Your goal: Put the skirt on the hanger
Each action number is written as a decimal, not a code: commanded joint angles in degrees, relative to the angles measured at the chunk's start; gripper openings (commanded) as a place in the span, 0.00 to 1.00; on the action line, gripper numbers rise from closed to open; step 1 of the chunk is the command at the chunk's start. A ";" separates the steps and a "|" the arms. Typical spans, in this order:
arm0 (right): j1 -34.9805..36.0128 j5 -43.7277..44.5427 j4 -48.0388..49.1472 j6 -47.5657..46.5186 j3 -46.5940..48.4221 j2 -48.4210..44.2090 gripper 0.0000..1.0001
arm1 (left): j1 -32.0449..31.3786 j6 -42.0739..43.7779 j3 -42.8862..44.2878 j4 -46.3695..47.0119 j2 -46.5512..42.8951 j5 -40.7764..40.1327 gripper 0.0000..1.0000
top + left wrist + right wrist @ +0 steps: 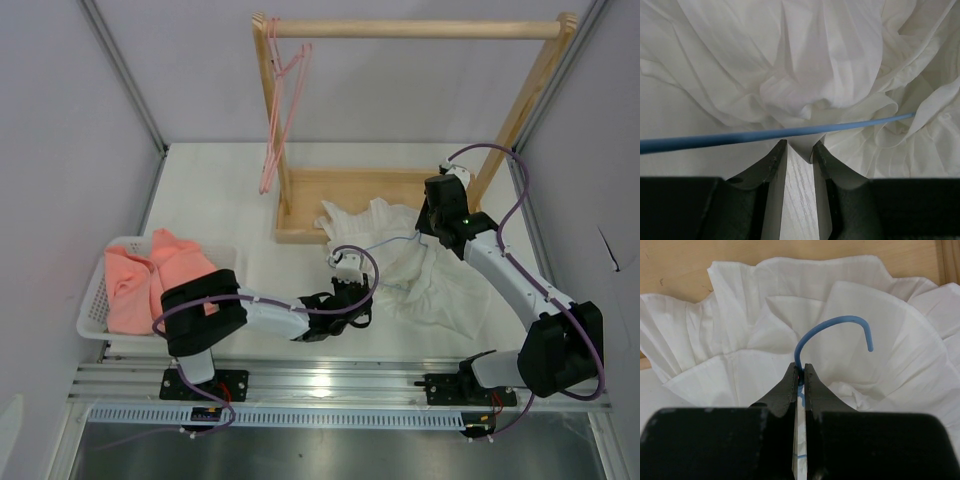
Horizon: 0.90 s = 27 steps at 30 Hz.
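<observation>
Two claws, both busy. Near left, a white basket holds pink cloth. The left claw is about to pinch a fold at the skirt's near-left edge, with the hanger wire crossing just past its fingertips. The skirt's bunched up on the worktop, mid-right, its far edge over the base of the wooden rack. The right claw is clamped tight on the hanger's neck, right below the hook. A pink hanger dangles off the rack's rail, far left.
</observation>
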 commanded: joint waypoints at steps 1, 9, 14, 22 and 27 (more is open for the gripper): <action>-0.32 -0.23 -0.44 1.51 2.05 0.55 0.00 | 0.28 -0.49 2.38 0.56 1.14 -2.42 0.33; -0.15 -1.10 -0.44 1.77 1.97 0.90 0.00 | 0.28 -1.55 3.71 0.99 1.58 -5.85 0.31; -0.23 -1.02 -0.44 1.77 1.79 0.73 0.00 | 0.45 -1.90 5.11 -1.20 2.02 -6.73 0.30; -0.32 -0.23 -0.35 1.07 1.70 0.73 0.00 | 1.77 -2.78 3.62 -0.23 1.67 -5.23 0.00; -0.23 1.35 2.81 -0.34 -0.05 -0.67 0.00 | 4.93 -2.61 -1.29 -1.02 -4.74 -3.13 0.00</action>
